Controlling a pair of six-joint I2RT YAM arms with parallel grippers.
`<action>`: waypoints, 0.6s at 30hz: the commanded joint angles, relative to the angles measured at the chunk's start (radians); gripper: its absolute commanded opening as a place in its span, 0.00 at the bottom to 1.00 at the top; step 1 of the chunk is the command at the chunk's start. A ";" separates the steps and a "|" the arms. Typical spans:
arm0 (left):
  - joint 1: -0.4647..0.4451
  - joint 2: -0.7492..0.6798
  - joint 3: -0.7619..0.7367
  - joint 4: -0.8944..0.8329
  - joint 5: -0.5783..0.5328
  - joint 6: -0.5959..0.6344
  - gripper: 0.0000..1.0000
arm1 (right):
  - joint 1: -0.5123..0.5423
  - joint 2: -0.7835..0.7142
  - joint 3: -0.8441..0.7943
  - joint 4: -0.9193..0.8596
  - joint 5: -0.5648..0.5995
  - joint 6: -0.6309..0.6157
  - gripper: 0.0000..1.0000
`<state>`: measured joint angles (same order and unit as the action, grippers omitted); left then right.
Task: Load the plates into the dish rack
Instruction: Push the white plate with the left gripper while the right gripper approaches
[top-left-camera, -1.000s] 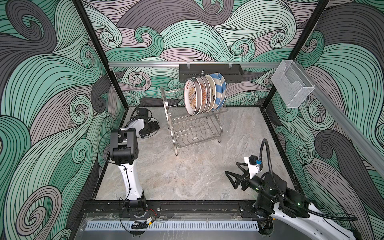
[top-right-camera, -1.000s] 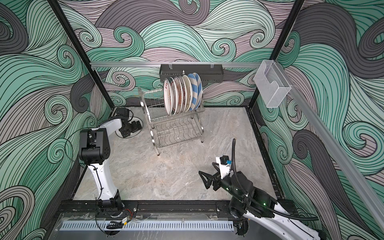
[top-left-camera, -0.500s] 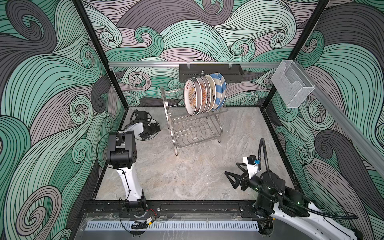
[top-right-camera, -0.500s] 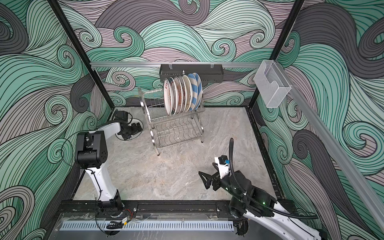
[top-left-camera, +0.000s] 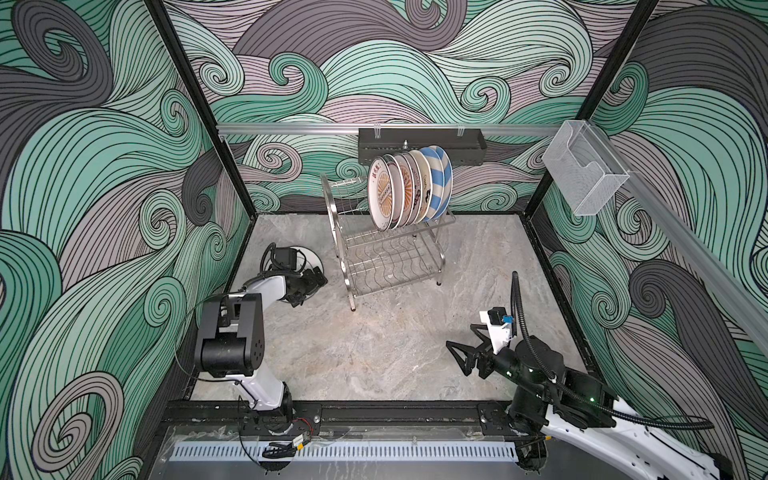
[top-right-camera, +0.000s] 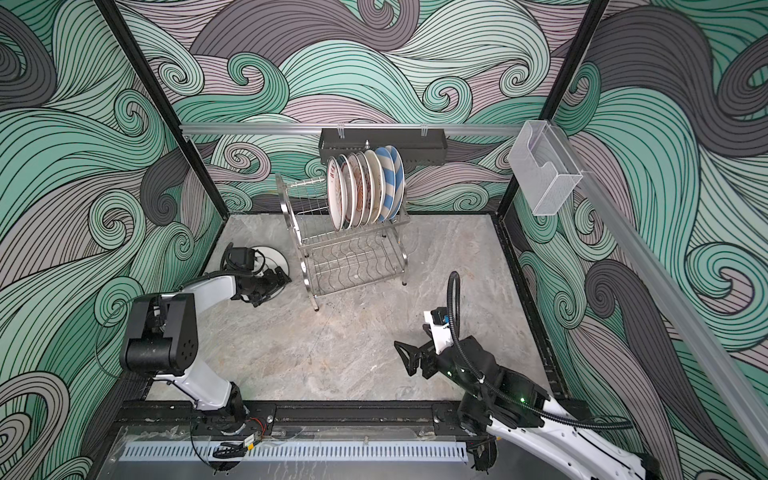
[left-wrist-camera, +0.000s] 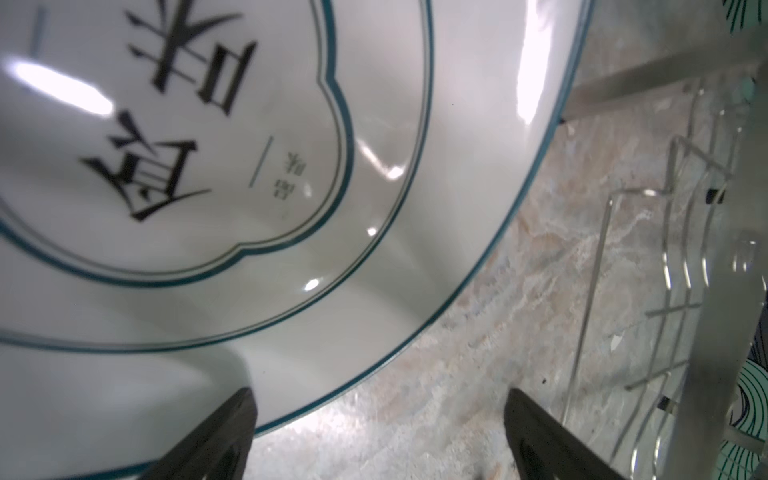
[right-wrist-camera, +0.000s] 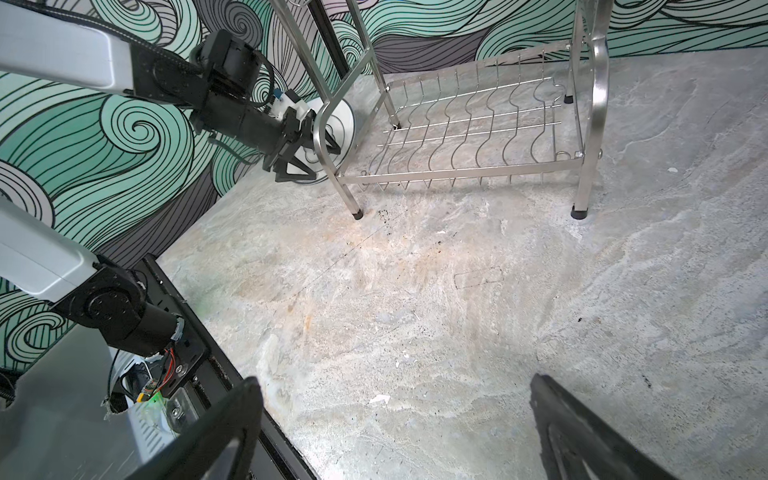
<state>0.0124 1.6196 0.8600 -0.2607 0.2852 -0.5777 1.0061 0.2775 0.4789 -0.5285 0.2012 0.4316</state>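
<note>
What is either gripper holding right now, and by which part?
Nothing. The left gripper stands open at the edge of the teal-rimmed plate; the right gripper is open and empty.

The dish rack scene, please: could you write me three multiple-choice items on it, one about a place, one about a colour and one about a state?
1. Where do the racked plates stand in the dish rack?
A. on the upper shelf
B. on the lower shelf
C. beneath it

2. What colour is the rim line of the plate lying on the table?
A. red
B. teal
C. yellow

3. How is the right gripper?
A. shut on a plate
B. shut on the rack
C. open and empty

Answers:
1 A: they stand upright in the top wires.
2 B: the left wrist view shows a teal edge.
3 C: its jaws stand wide apart over bare table.
</note>
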 joint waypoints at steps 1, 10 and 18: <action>-0.035 -0.045 -0.086 -0.123 0.022 -0.066 0.96 | -0.005 0.035 0.038 0.007 -0.022 0.015 1.00; -0.049 -0.250 -0.255 -0.167 0.005 -0.082 0.97 | -0.014 0.116 0.059 0.050 -0.079 0.020 1.00; -0.162 -0.416 -0.371 -0.175 0.017 -0.183 0.97 | -0.024 0.190 0.078 0.057 -0.109 0.053 1.00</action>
<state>-0.1146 1.2263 0.5312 -0.3412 0.2962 -0.6918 0.9913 0.4522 0.5251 -0.4988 0.1131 0.4538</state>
